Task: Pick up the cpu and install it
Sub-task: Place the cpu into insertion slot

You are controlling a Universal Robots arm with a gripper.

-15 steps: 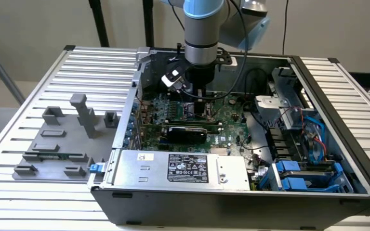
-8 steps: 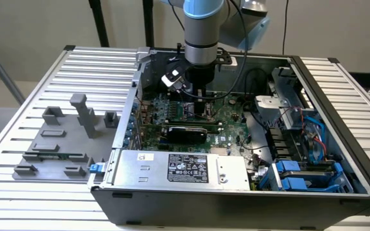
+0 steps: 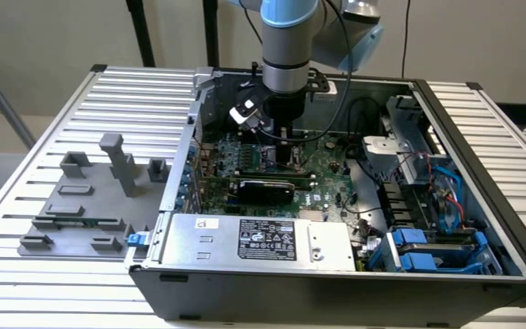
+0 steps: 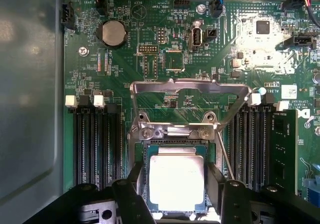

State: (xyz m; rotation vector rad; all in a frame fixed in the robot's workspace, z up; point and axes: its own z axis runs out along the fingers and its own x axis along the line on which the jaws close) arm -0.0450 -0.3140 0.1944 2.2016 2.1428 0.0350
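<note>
The cpu (image 4: 176,180), a silver-topped square chip with a thin green rim, lies flat over the motherboard socket, just below the raised metal load plate (image 4: 190,91). My gripper (image 4: 176,186) straddles it, and a black finger (image 4: 136,181) presses against each side edge of the chip. In the exterior view the gripper (image 3: 286,147) reaches straight down into the open computer case (image 3: 336,288), low over the green motherboard (image 3: 322,175).
Black memory slots (image 4: 95,144) flank the socket, and one memory stick (image 4: 282,149) stands in the slots on the near side. A power supply (image 3: 258,240), an expansion card (image 3: 263,186) and cables (image 3: 372,120) crowd the case. A grey parts fixture (image 3: 80,205) sits on the slatted table at the exterior view's left.
</note>
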